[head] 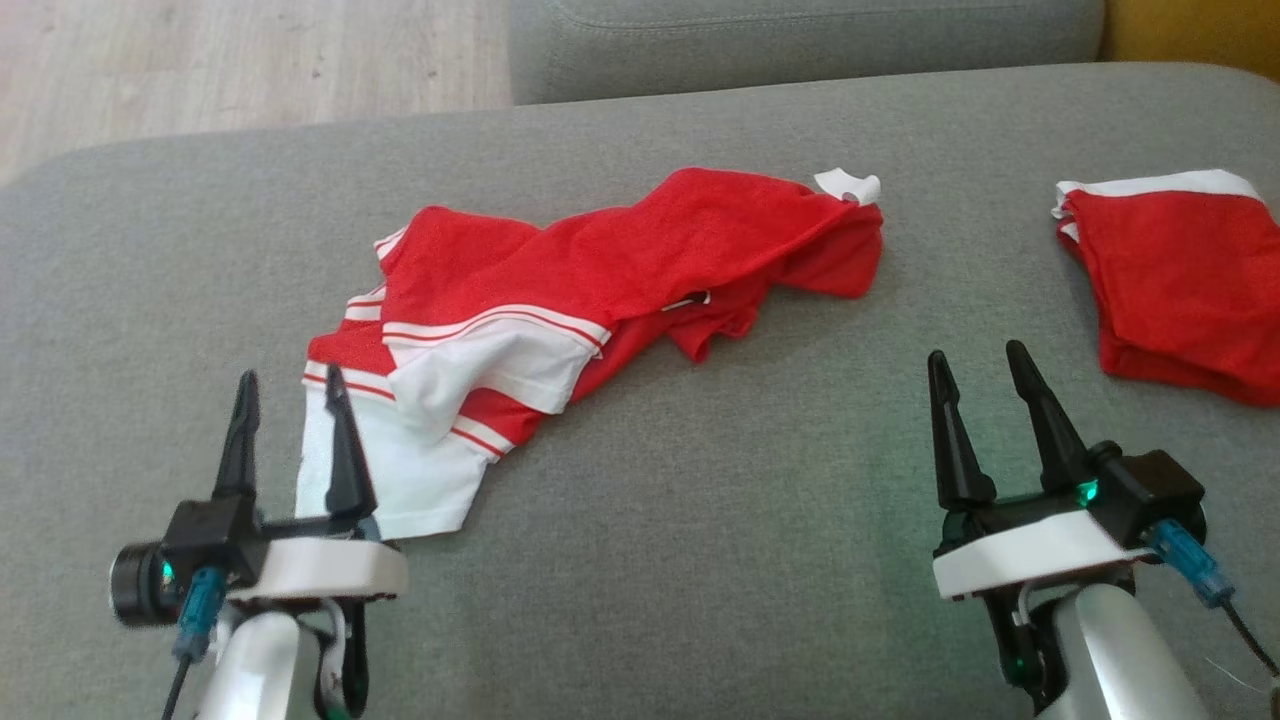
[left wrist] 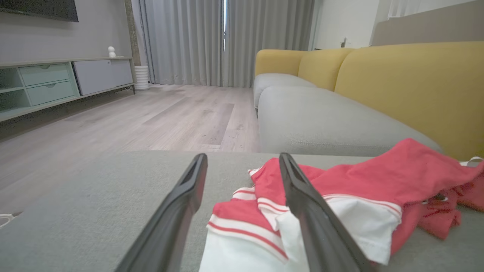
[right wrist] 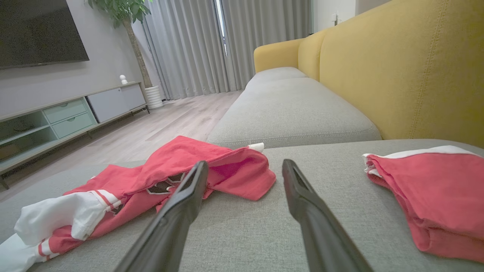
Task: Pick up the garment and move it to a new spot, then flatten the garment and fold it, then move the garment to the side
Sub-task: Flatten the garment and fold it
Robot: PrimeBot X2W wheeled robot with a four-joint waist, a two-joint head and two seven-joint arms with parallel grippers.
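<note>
Claws of both arms were seen spread wide and empty. The left claw (head: 290, 375) was held low over the grey sofa seat (head: 700, 540). Its right-hand finger was drawn across the white sleeve end of the garment (head: 620, 260) in the head view, and whether it touched the cloth could not be told. The right claw (head: 975, 352) was held over bare seat, between the garment and a second red piece (head: 1180, 290) folded near the right edge. The garment's whole outline was given by the head view: a crumpled band laid slantwise across the middle of the seat, from the white sleeve by the left claw up and rightward to a small white tab (head: 848, 185) at the far end. A low look along the seat was given by the left wrist view, where the striped sleeve was seen just behind the right-hand finger. Beyond it were a wooden floor (left wrist: 151, 113), a pale cabinet (left wrist: 56, 83), grey curtains (left wrist: 189, 37) and a yellow backrest (left wrist: 416, 87). A dark-and-white printed patch (right wrist: 162, 186) inside a fold was brought out by the right wrist view, along with a television (right wrist: 38, 30) and a potted plant (right wrist: 121, 11). The garment was seen as red with white sleeves edged in thin red stripes, wrinkled and doubled over itself.
</note>
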